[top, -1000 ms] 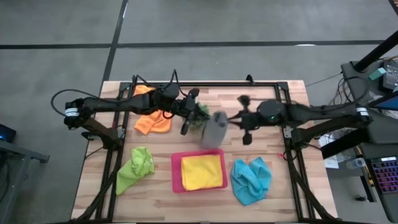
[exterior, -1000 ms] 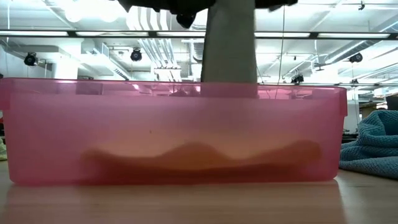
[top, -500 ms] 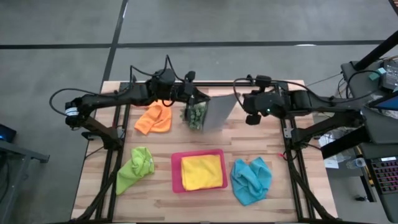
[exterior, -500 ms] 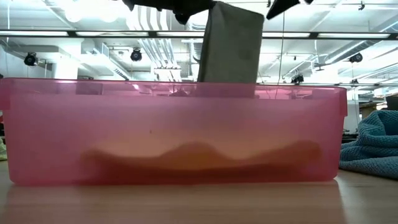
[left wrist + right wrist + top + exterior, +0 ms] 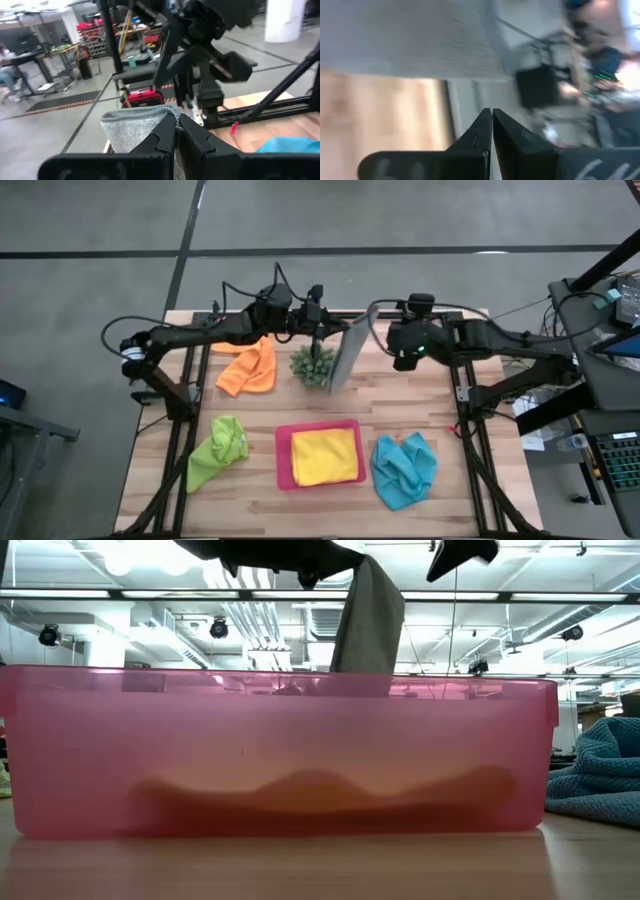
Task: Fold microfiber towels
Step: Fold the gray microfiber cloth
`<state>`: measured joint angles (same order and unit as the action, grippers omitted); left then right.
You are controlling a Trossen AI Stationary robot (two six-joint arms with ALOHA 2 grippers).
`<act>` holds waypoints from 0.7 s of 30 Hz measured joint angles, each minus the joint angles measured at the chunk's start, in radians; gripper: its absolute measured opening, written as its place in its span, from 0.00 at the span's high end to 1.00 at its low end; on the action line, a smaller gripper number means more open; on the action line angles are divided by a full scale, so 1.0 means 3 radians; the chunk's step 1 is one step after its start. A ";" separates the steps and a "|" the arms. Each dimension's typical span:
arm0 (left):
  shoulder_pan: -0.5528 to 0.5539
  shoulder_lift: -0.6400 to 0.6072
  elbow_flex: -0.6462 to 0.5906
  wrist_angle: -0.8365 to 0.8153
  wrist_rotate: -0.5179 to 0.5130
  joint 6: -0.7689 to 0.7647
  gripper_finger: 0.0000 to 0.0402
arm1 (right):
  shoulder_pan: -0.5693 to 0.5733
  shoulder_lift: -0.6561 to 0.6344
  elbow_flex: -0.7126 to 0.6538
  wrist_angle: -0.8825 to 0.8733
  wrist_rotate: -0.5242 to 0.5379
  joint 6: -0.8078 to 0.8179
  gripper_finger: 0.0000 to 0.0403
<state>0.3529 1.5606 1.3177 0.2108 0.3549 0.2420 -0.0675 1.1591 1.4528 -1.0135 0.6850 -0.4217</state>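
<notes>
A grey towel (image 5: 350, 352) hangs high over the table's far middle and shows edge-on from above. In the low view it (image 5: 368, 620) shows behind the pink tray. My left gripper (image 5: 323, 328) is shut on its upper end. My right gripper (image 5: 388, 340) is shut beside the towel's far upper end, and its wrist view shows nothing between its fingertips (image 5: 491, 112). The orange (image 5: 248, 370), lime (image 5: 218, 450) and blue (image 5: 404, 470) towels lie crumpled on the table. A yellow towel (image 5: 325, 457) lies flat in the pink tray (image 5: 283, 460). My left gripper pinches a bunched upper corner of the grey towel (image 5: 142, 127) between its two fingers. The fingers come in about level from the table's left. The towel hangs below them, clear of the table. Whether my right gripper touches the towel, I cannot tell.
A small spiky green plant (image 5: 312, 365) stands on the table just below and left of the hanging towel. A black frame rail (image 5: 400, 315) runs along the far edge. Bare wood lies between the plant and the tray.
Both grippers have gone up and toward the table's far edge, and the right one has tipped and turned. The grey towel hung flat, was then spread between both grippers, and now hangs turned edge-on. In the low view a gap has opened between it and the right gripper.
</notes>
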 joint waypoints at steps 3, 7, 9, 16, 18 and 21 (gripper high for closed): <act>-0.0002 0.0007 0.0025 -0.0053 0.0222 0.0000 1.00 | -0.0112 -0.0126 0.0098 -0.0123 -0.0694 0.0095 0.96; -0.0026 0.0007 0.0005 -0.0165 0.0569 -0.0005 1.00 | -0.0254 -0.0274 0.0130 -0.0127 -0.1298 0.0238 0.88; -0.0049 0.0006 0.0003 -0.0206 0.0710 -0.0006 1.00 | -0.0287 -0.0301 0.0121 -0.0121 -0.1446 0.0300 0.83; -0.0158 0.0002 -0.0005 -0.0238 0.0785 -0.0008 1.00 | -0.0301 -0.0172 0.0038 0.0006 -0.1817 0.0432 0.65; -0.0175 0.0001 -0.0005 -0.0238 0.0785 -0.0008 1.00 | -0.0301 -0.0083 0.0035 0.0013 -0.1949 0.0450 0.62; -0.0180 0.0001 -0.0006 -0.0238 0.0786 -0.0008 1.00 | -0.0301 0.0029 0.0033 0.0013 -0.2108 0.0421 0.57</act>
<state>0.2989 1.5608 1.3159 0.1394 0.5907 0.2398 -0.1577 1.1679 1.4628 -1.0097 0.0525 -0.2954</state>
